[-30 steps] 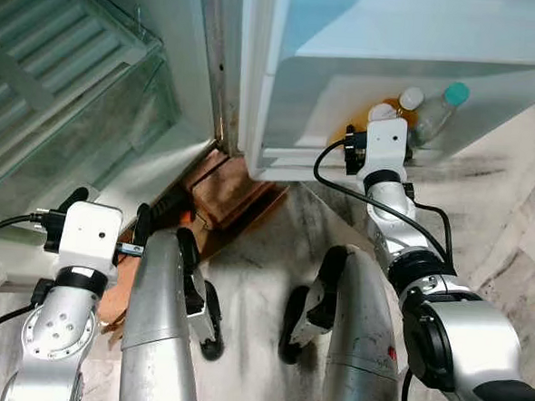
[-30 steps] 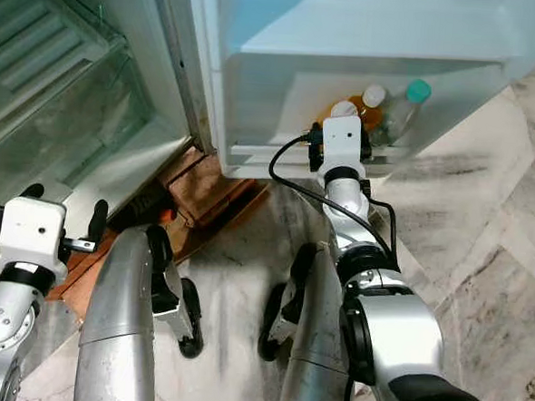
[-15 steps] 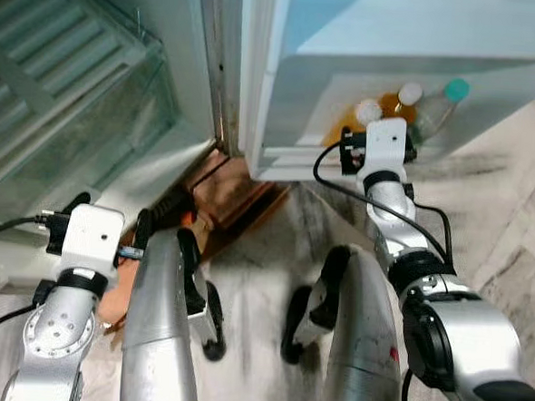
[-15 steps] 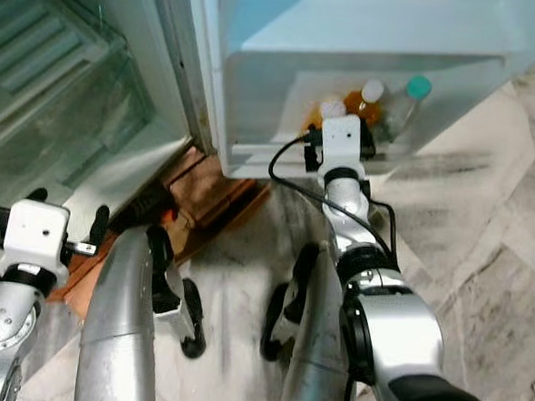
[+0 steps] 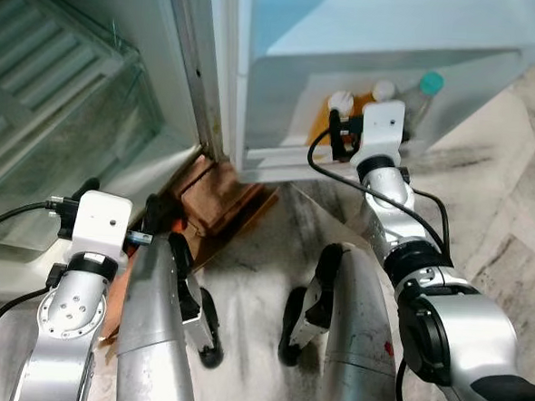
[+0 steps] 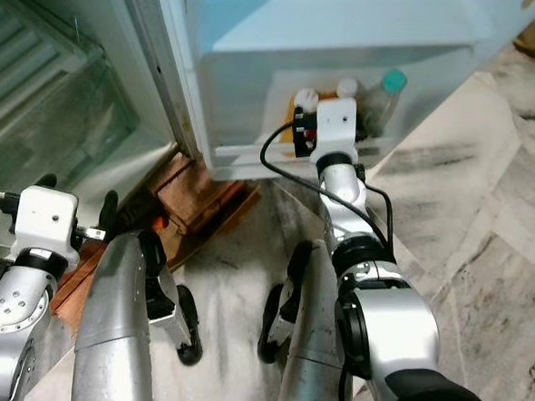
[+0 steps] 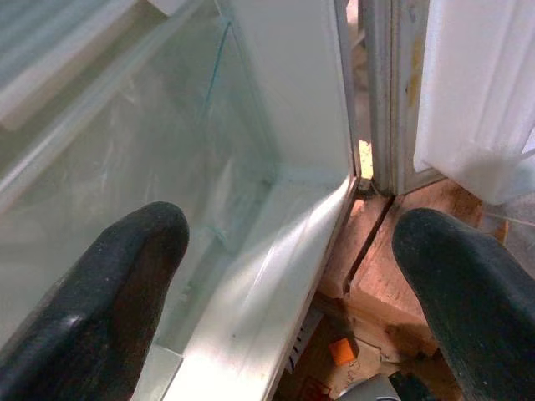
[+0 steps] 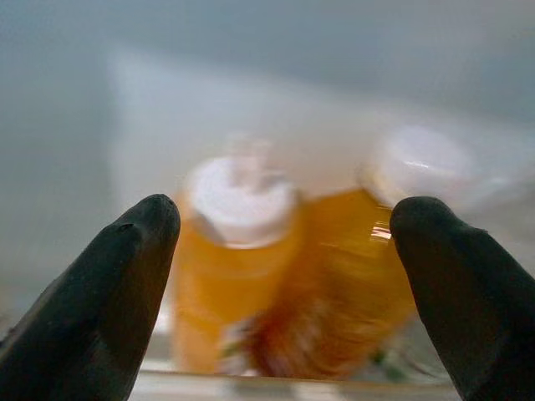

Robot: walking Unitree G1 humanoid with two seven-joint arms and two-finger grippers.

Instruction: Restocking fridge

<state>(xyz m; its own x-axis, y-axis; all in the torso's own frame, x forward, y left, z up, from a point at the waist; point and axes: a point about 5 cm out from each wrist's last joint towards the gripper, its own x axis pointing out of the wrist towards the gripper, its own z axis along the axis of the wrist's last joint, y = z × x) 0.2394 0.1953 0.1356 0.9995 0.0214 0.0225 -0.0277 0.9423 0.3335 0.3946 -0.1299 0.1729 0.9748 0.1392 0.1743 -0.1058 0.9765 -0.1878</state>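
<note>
Your right claw [image 8: 276, 251] hung released before two white-capped orange juice bottles [image 8: 230, 267] in the translucent fridge door shelf [image 5: 279, 156]; labels blurred, unreadable. Your left claw [image 7: 292, 284] gaped beside the glass drawer [image 7: 167, 167].

Head eyes look steeply down, sharing the door shelf [image 5: 343, 160]; wrist cameras peer closely forward into the fridge.

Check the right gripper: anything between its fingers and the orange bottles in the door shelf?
Nothing visible. The right gripper is open and faces the two orange bottles in the fridge door shelf. The blurred right wrist view shows only open gap before them. The teal-capped bottle stands off to the side.
</note>
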